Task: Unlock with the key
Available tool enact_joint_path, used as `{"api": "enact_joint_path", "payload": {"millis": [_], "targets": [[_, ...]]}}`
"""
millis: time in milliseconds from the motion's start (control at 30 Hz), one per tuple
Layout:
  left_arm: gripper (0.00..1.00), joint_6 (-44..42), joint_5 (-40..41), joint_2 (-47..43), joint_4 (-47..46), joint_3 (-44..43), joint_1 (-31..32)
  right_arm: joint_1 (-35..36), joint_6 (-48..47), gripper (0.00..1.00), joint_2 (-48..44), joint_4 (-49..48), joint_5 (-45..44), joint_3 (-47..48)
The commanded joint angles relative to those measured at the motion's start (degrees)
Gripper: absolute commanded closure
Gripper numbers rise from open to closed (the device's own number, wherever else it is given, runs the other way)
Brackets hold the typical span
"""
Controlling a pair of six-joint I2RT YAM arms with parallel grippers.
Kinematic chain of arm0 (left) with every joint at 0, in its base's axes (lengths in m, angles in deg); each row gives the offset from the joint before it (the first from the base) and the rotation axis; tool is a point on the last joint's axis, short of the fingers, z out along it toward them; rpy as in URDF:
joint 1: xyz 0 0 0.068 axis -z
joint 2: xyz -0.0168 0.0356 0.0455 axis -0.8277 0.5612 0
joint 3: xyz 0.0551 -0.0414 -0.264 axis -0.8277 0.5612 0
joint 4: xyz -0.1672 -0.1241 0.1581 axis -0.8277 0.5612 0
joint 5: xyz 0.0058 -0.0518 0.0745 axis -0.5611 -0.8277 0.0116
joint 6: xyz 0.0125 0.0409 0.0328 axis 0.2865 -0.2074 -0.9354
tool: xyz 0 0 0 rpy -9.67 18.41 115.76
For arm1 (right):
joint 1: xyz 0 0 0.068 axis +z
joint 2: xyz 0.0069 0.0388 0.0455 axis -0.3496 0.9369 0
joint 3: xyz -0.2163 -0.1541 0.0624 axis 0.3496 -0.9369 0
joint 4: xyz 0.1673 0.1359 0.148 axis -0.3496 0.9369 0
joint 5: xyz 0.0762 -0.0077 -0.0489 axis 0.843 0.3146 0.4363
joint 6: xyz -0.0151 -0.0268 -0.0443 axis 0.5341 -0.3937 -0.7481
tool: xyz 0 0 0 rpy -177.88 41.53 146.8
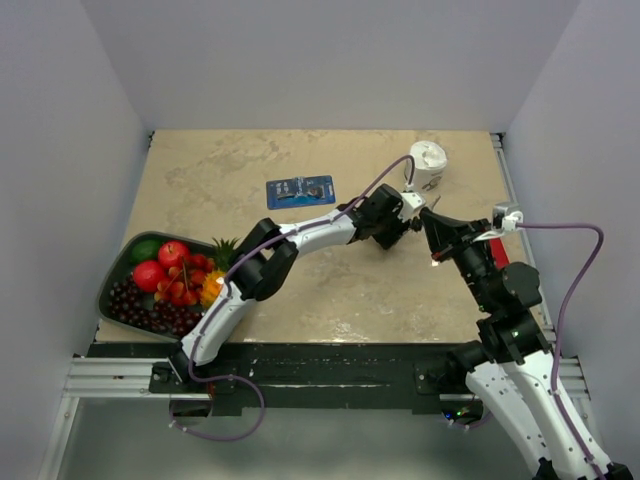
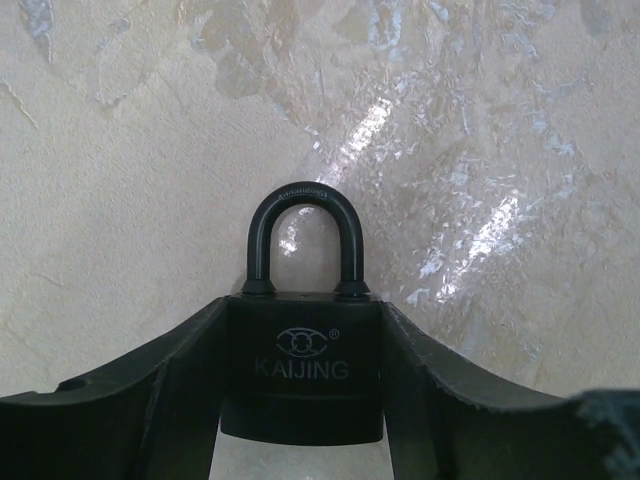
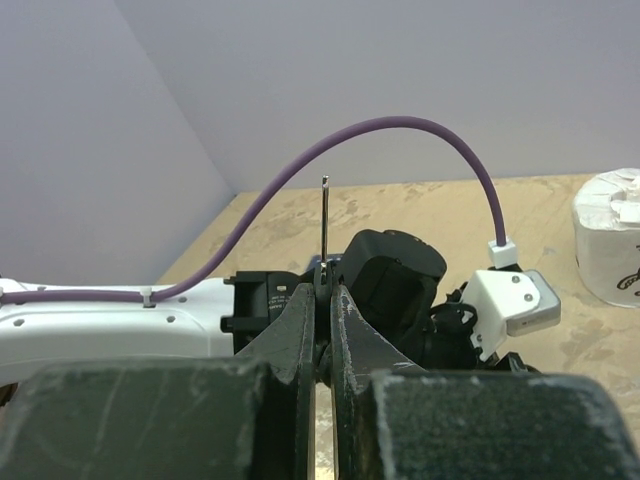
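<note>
Your left gripper (image 2: pixel 302 338) is clamped on the padlock (image 2: pixel 300 372). One finger sits on each side of the black body, and the KAIJING face is toward the wrist camera. The shackle points away toward the table (image 1: pixel 330 295), both legs seated in the body. Can't tell if the shackle touches the table.

Your right gripper (image 3: pixel 322 300) is pinched tight on the key (image 3: pixel 325 225), seen edge-on. A thin silver blade sticks out past the fingertips; the head is hidden between the fingers. The blade tip is in open air, just near the left gripper's black housing and not in the padlock.

In the top view both grippers meet right of table centre, tips just beside each other, near side of the white roll (image 1: pixel 428 163). The blue packet (image 1: pixel 300 190) lies flat, left of the grippers and well apart from them. The tray (image 1: pixel 108 292) of fruit (image 1: pixel 172 272) sits at the near-left edge. A purple cable (image 3: pixel 400 130) arcs over the left wrist.
</note>
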Motion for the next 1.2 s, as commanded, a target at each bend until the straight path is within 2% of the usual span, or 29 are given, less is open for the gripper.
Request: {"api": "enact_joint_path", "payload": {"millis": [0,67,233,267,333,500,600,800,1000,1167], "targets": [[1.00,4.7,3.5,0.3,1.3,2.6,-2.1,0.3,0.2,1.00,0.9,-0.2,-0.1,1.6],[1.00,8.0,-0.2,-3.0,-2.4,6.5,-4.4,0.2,-0.2,1.00,1.1,-0.2,-0.3,1.5],[1.00,26.1,-10.0,-13.0,-13.7,19.3,-10.9,0.2,-1.0,1.00,4.3,1.5,0.5,2.0],[1.00,29.0,-11.3,-14.3,-19.8,21.6,-13.0,0.2,-1.1,1.00,4.6,1.7,0.7,2.0],[1.00,37.1,-14.1,-17.9,-26.4,27.2,-15.2,0.3,-1.7,1.00,5.8,1.2,1.9,1.6],[1.00,52.3,-15.4,-23.9,-37.1,36.9,-17.5,0.4,-1.3,1.00,10.5,-0.7,5.0,0.4],[1.00,56.5,-13.4,-28.4,-40.7,42.2,-18.4,0.4,1.2,1.00,14.6,-4.1,7.5,-1.1],[1.00,54.4,-11.8,-37.0,-36.5,47.5,-21.5,4.9,0.4,1.00,22.7,-5.4,6.1,0.0],[1.00,53.2,-2.2,-51.3,-38.3,59.1,-21.9,14.5,2.2,1.00,30.8,-11.1,3.5,1.0],[1.00,50.5,3.3,-56.2,-38.3,61.6,-22.0,18.6,4.5,1.00,42.7,-15.7,7.2,4.5]]}}
